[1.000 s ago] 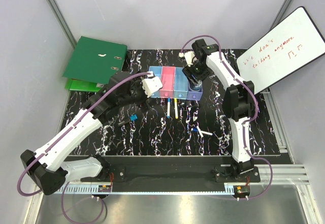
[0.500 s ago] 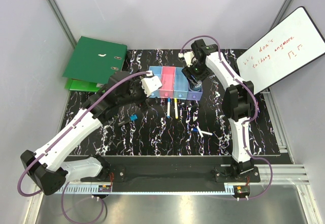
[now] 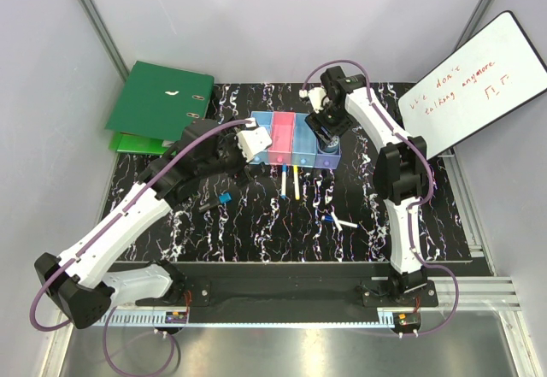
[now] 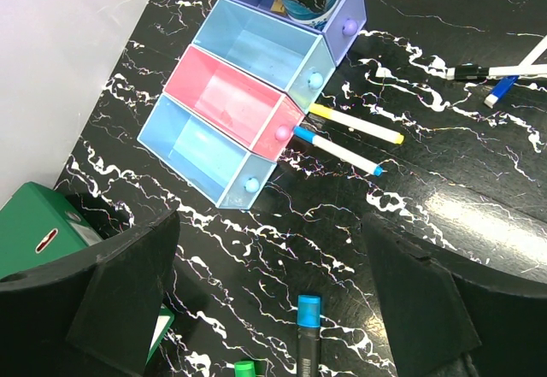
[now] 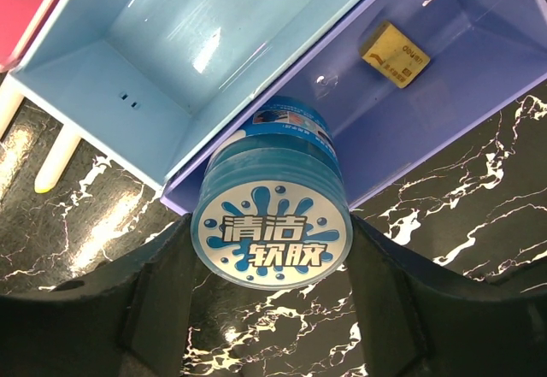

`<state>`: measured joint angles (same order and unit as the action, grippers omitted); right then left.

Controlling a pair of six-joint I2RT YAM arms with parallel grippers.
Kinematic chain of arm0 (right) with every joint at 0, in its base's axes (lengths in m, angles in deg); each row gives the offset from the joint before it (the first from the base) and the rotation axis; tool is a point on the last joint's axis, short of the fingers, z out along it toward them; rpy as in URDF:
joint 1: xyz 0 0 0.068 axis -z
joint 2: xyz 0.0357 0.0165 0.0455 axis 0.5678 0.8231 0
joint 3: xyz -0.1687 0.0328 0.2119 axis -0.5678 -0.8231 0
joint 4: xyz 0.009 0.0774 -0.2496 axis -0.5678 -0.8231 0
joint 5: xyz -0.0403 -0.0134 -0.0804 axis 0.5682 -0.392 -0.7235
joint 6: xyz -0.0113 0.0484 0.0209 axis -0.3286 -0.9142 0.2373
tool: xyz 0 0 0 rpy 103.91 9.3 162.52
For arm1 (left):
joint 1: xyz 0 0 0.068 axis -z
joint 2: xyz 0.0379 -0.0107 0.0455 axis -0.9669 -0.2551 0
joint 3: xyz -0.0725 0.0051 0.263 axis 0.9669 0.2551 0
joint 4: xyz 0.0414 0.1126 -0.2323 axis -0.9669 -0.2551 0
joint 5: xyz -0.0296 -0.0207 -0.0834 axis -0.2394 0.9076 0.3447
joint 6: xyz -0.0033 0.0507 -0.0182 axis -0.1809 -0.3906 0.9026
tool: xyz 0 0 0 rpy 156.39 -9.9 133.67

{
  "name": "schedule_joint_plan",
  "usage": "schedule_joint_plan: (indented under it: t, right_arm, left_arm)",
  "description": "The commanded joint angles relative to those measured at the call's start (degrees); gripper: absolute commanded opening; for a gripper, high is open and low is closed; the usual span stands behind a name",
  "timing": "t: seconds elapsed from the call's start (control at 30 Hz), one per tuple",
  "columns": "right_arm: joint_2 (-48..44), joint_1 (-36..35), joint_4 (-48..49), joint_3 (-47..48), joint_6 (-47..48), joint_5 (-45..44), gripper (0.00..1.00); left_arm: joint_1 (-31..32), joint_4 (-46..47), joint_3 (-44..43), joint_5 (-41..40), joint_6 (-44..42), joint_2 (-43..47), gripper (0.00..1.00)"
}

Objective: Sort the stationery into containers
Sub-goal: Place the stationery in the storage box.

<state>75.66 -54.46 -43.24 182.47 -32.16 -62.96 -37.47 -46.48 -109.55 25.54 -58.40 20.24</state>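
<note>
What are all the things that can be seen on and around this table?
containers: four joined, light blue, pink, light blue, violet, far middle of table
round tub: one, blue, white-blue lid, at the violet container's near end
small block: one, tan, inside violet container
pens: two, white, yellow-tipped and blue-tipped, just before containers
crossed pens: two, white, one blue-capped, right of centre
marker: one, black, blue cap, left of centre
green item: one, beside marker, cut off
binder: one, green, far left corner
whiteboard: one, red writing, right
table: black, marbled
left pincer: open, empty
right pincer: opening around round tub
</note>
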Motion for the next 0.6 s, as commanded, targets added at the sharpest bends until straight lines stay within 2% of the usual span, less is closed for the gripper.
schedule_joint_plan:
  t: [0.0,0.13,0.43,0.57]
  right_arm:
    - [-0.71,-1.06,-0.19,3.43,0.54,1.06,0.72]
    - [-0.1,-1.06,-0.1,3.96,0.54,0.88,0.81]
    - [1.31,-1.24,-0.19,6.15,0.54,0.45,0.81]
    - [-2.54,-1.24,-0.28,7.13,-0.07,0.18,0.81]
  left_arm:
    - [-0.49,2.77,-1.34,-0.03,-0.54,0.07,0.94]
    - [-0.58,2.77,-1.25,0.24,-0.63,0.15,0.94]
    - [-1.02,2.77,-1.16,0.06,-0.54,0.24,0.94]
    - [-1.11,2.16,-1.51,-0.46,-0.54,0.24,0.94]
